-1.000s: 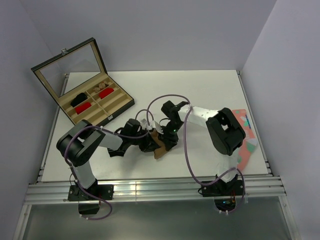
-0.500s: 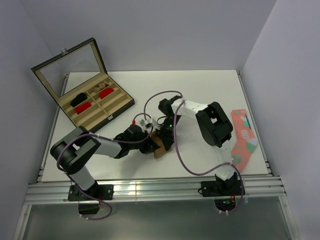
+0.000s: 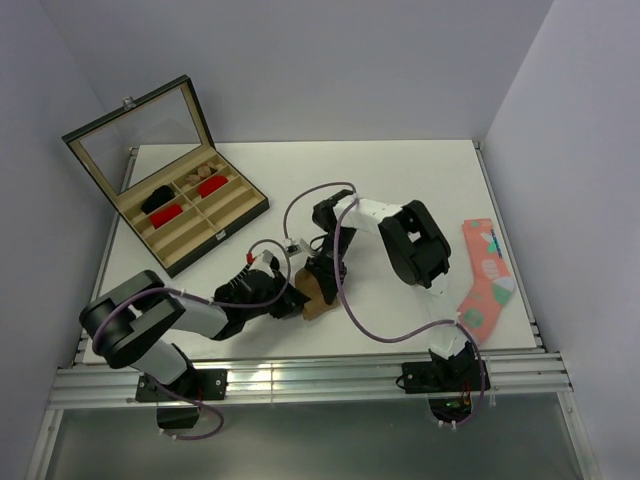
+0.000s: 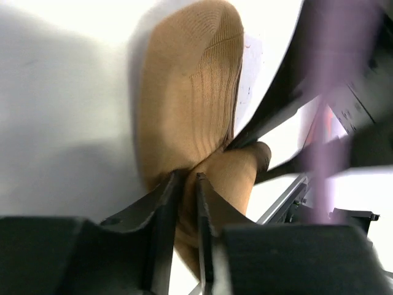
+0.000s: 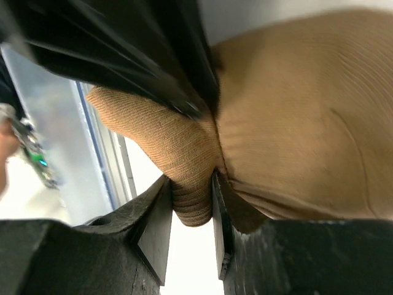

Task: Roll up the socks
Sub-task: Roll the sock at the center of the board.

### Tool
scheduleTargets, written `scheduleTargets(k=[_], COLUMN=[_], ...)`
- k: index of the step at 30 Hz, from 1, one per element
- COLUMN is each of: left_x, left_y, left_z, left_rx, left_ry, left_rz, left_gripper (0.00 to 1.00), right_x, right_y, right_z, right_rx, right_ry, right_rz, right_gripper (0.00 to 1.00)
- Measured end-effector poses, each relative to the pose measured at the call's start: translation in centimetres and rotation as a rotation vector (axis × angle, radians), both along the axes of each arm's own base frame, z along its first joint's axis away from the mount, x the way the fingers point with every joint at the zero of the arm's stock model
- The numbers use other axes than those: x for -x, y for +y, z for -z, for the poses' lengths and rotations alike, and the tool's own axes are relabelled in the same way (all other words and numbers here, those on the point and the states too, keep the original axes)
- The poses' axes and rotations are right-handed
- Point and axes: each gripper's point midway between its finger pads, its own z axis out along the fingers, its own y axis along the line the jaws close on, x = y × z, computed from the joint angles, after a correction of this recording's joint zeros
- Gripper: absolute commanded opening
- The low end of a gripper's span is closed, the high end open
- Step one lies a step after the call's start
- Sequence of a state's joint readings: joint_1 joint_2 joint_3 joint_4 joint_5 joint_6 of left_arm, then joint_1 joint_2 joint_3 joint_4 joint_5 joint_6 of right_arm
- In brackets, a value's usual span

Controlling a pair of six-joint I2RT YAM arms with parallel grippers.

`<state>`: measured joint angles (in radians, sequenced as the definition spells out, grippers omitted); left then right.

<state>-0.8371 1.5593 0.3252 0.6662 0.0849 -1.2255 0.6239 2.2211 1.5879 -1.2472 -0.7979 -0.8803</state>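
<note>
Right hand [image 5: 190, 192] around a fold of tan sock [image 5: 295, 123].

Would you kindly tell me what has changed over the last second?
The left arm dropped low, its elbow swinging out left, with the left gripper staying at the tan sock. The right arm folded back toward the centre, uncovering the pink sock; the right gripper pinches the tan sock. The tan sock and box stayed put.
</note>
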Motion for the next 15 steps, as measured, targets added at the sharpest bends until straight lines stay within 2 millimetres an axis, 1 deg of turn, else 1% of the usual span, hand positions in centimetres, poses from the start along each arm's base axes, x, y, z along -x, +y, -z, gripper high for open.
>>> scheduleTargets(k=[2, 5, 10, 15], left_x=[0.1, 0.4, 0.6, 0.9], left_y=[0.7, 1.8, 2.5, 3.7], left_z=[-0.2, -0.3, -0.3, -0.5], left_rx=[0.001, 0.000, -0.006, -0.057], left_ry=[-0.020, -0.040, -0.062, -0.121], left_rz=[-0.028, -0.061, -0.087, -0.108], left_gripper=[0.32, 0.32, 0.32, 0.33], right_x=[-0.2, -0.3, -0.4, -0.5], right_y=[-0.2, -0.5, -0.6, -0.6], right_z=[0.1, 0.2, 0.2, 0.3], right_rx=[0.019, 0.046, 0.073, 0.105], right_ry=[0.019, 0.047, 0.067, 0.093], right_rz=[0.033, 0.072, 0.102, 0.119], right_gripper=[0.29, 0.29, 0.29, 0.29])
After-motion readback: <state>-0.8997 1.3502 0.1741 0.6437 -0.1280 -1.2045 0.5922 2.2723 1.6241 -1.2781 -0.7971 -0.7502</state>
